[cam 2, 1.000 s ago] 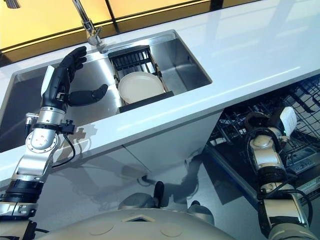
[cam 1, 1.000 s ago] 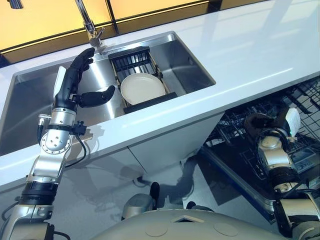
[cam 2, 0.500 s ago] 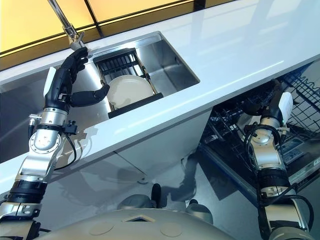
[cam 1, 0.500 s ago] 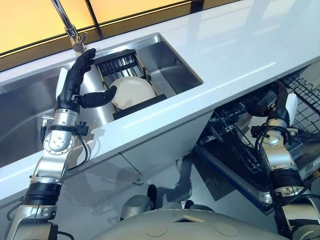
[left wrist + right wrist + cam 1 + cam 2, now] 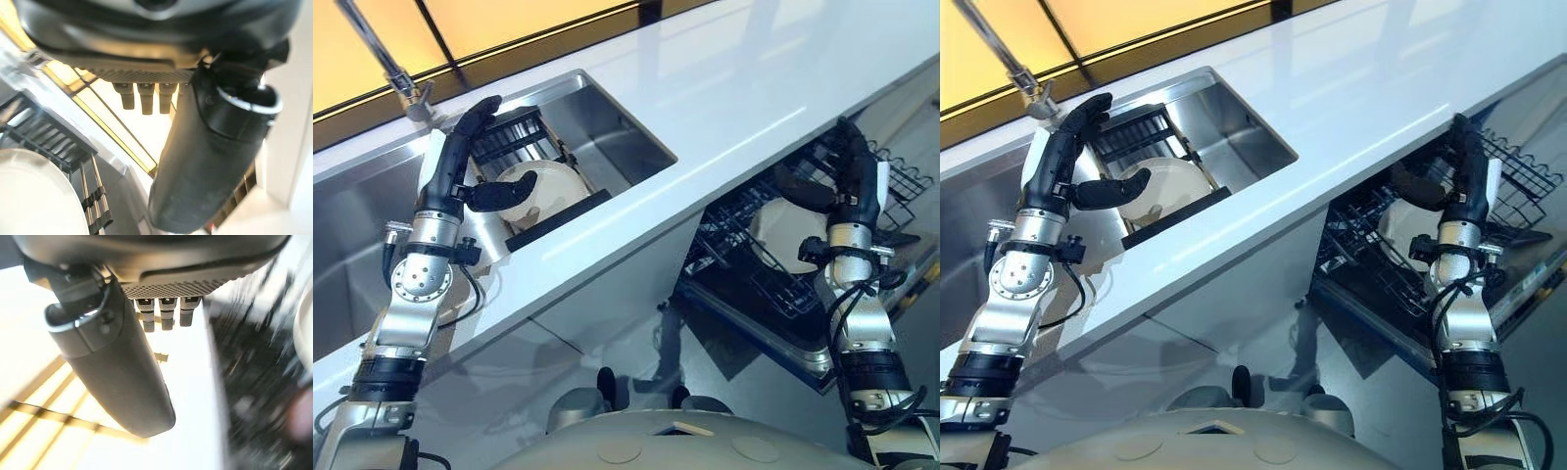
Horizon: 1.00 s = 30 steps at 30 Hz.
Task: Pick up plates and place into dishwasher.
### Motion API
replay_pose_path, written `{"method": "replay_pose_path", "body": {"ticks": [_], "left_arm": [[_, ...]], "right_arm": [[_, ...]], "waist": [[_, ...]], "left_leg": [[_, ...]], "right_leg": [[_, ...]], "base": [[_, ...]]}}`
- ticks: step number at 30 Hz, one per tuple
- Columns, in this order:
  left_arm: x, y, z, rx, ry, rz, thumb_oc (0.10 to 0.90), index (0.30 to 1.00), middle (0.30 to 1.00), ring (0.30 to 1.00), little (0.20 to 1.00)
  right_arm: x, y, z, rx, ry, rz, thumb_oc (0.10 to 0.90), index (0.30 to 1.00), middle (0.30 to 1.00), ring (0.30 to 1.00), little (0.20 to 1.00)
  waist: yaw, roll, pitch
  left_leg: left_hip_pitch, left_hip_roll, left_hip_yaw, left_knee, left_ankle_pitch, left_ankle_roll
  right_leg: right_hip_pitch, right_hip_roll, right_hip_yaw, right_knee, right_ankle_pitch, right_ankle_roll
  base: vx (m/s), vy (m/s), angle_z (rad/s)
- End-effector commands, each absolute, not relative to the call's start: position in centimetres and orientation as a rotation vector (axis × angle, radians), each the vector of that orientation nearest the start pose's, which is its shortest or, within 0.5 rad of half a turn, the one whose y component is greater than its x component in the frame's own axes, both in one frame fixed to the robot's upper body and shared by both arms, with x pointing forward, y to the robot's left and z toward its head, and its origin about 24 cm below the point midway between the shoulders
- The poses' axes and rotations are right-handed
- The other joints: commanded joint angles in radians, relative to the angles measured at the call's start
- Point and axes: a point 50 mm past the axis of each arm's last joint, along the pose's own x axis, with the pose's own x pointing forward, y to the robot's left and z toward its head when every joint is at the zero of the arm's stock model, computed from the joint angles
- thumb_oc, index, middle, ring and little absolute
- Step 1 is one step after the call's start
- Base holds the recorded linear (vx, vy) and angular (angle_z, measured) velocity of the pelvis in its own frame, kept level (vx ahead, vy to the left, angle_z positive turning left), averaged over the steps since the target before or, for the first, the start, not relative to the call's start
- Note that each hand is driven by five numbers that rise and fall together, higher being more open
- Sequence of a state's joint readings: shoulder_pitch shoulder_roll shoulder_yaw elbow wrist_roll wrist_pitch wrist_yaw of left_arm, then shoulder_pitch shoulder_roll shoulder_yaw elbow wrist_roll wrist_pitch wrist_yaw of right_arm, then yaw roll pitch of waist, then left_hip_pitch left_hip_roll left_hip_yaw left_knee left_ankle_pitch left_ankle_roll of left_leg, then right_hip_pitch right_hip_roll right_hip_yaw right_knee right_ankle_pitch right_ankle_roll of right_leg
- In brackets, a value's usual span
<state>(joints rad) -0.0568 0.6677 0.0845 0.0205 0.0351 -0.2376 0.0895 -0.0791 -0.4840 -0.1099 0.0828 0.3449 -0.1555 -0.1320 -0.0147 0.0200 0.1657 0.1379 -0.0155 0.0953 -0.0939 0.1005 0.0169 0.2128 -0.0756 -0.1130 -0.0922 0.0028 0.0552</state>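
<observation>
**Robot hands open; one plate in the sink rack, one in the dishwasher**

Left robot hand [image 5: 460, 162]: positioned over the sink [image 5: 617, 127], which is set into the white surface [image 5: 773, 78] near its far edge. The fingers are extended straight toward the sink's far edge. The thumb stands out sideways and lies in front of the cream plate [image 5: 543, 186]; contact between thumb and plate cannot be determined. The hand grips nothing. In the left wrist view the fingers are straight and the plate rim shows beside the rack bars.

Plate in sink: the plate rests in the black dish rack [image 5: 524, 137] inside the sink, leaning toward the rack's front edge.

Right robot hand [image 5: 1459, 176]: raised in front of the open dishwasher rack [image 5: 1518, 166], below the front edge of the surface. The fingers point upward and are straight, the thumb is spread to the side, and nothing is held.

Plate in dishwasher: a second white plate [image 5: 783, 230] lies among the wires of the dishwasher rack, just beside the right robot hand and partly behind it.
</observation>
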Motion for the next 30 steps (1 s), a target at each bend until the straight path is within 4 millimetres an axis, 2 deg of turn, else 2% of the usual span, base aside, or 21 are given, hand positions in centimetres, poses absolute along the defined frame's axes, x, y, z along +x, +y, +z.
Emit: {"method": "replay_pose_path", "body": {"ticks": [1, 3, 7, 12, 18, 20, 22, 23, 24, 30], "left_arm": [[26.6, 30.4, 17.7, 0.871, -0.429, 0.223, 0.8, 0.9, 0.9, 0.9, 0.9], [26.7, 31.6, 18.0, 0.934, -0.4, 0.257, 0.8, 0.9, 0.9, 0.9, 0.9], [27.0, 33.5, 18.7, 1.024, -0.354, 0.3, 0.8, 0.9, 0.9, 0.9, 0.9], [27.1, 35.5, 19.6, 1.092, -0.292, 0.348, 0.8, 0.9, 0.9, 0.9, 0.9], [27.5, 37.1, 21.0, 1.19, -0.217, 0.406, 0.8, 0.9, 0.9, 0.9, 0.9], [27.8, 37.9, 21.7, 1.223, -0.169, 0.44, 0.8, 0.9, 0.9, 0.9, 0.9], [27.9, 38.4, 22.0, 1.231, -0.146, 0.455, 0.8, 0.9, 0.9, 0.9, 0.9], [27.9, 39.1, 22.1, 1.223, -0.114, 0.478, 0.8, 0.9, 0.9, 0.9, 0.9], [27.9, 39.1, 22.1, 1.223, -0.114, 0.478, 0.8, 0.9, 0.9, 0.9, 0.9], [28.1, 40.1, 23.1, 1.184, 0.012, 0.468, 0.8, 0.9, 0.9, 0.9, 0.9]], "right_arm": [[26.1, -25.1, 14.4, 0.048, -0.456, 0.133, 0.8, 0.9, 0.9, 0.9, 0.9], [26.0, -23.4, 13.0, 0.165, -0.379, 0.363, 0.8, 0.9, 0.9, 0.9, 0.9], [25.3, -21.3, 10.8, 0.269, -0.236, 0.653, 0.8, 0.9, 0.9, 0.9, 0.9], [23.6, -20.8, 7.2, 0.281, -0.018, 0.897, 0.8, 0.9, 0.9, 0.9, 0.9], [20.3, -21.3, 1.9, 0.177, 0.309, 1.045, 0.8, 0.9, 0.9, 0.9, 0.9], [19.0, -21.3, -0.2, 0.146, 0.446, 1.04, 0.8, 0.9, 0.9, 0.9, 0.9], [18.4, -21.3, -1.2, 0.14, 0.507, 1.017, 0.8, 0.9, 0.9, 0.9, 0.9], [17.5, -21.6, -3.0, 0.102, 0.603, 0.948, 0.8, 0.9, 0.9, 0.9, 0.9], [17.5, -21.6, -3.0, 0.102, 0.603, 0.948, 0.8, 0.9, 0.9, 0.9, 0.9], [16.0, -22.8, -6.4, -0.237, 0.74, 0.678, 0.8, 0.9, 0.9, 0.9, 0.9]], "waist": [[-0.023, 0.008, -0.106], [-0.038, 0.01, -0.108], [-0.055, 0.013, -0.112], [-0.073, 0.014, -0.11], [-0.089, 0.012, -0.092], [-0.096, 0.013, -0.081], [-0.098, 0.014, -0.077], [-0.103, 0.015, -0.07], [-0.103, 0.015, -0.07], [-0.117, 0.019, -0.044]], "left_leg": [[0.063, -0.025, 0.061, 0.01, -0.159, -0.002], [0.061, -0.027, 0.076, 0.014, -0.161, 0.001], [0.057, -0.031, 0.096, 0.017, -0.162, 0.007], [0.052, -0.036, 0.111, 0.016, -0.16, 0.013], [0.042, -0.044, 0.121, 0.019, -0.157, 0.02], [0.039, -0.048, 0.122, 0.02, -0.158, 0.023], [0.037, -0.051, 0.121, 0.022, -0.158, 0.025], [0.033, -0.053, 0.123, 0.027, -0.161, 0.026], [0.033, -0.053, 0.123, 0.027, -0.161, 0.026], [0.034, -0.054, 0.13, 0.032, -0.168, 0.031]], "right_leg": [[-0.053, 0.038, -0.033, 0.026, -0.029, 0.04], [-0.061, 0.038, -0.021, 0.031, -0.028, 0.041], [-0.074, 0.036, -0.003, 0.04, -0.026, 0.045], [-0.09, 0.03, 0.009, 0.045, -0.016, 0.056], [-0.117, 0.024, 0.02, 0.066, -0.009, 0.068], [-0.126, 0.02, 0.022, 0.077, -0.008, 0.072], [-0.131, 0.019, 0.025, 0.082, -0.008, 0.074], [-0.138, 0.018, 0.026, 0.09, -0.008, 0.076], [-0.138, 0.018, 0.026, 0.09, -0.008, 0.076], [-0.154, 0.014, 0.028, 0.114, -0.01, 0.083]], "base": [[-0.04, 0.065, -0.27], [-0.04, 0.063, -0.26], [-0.02, 0.052, -0.21], [0.0, 0.036, -0.09], [-0.01, 0.015, -0.12], [-0.02, 0.011, -0.08], [-0.02, 0.017, -0.09], [-0.02, 0.016, -0.06], [-0.02, 0.023, -0.08], [0.0, 0.046, -0.15]]}}
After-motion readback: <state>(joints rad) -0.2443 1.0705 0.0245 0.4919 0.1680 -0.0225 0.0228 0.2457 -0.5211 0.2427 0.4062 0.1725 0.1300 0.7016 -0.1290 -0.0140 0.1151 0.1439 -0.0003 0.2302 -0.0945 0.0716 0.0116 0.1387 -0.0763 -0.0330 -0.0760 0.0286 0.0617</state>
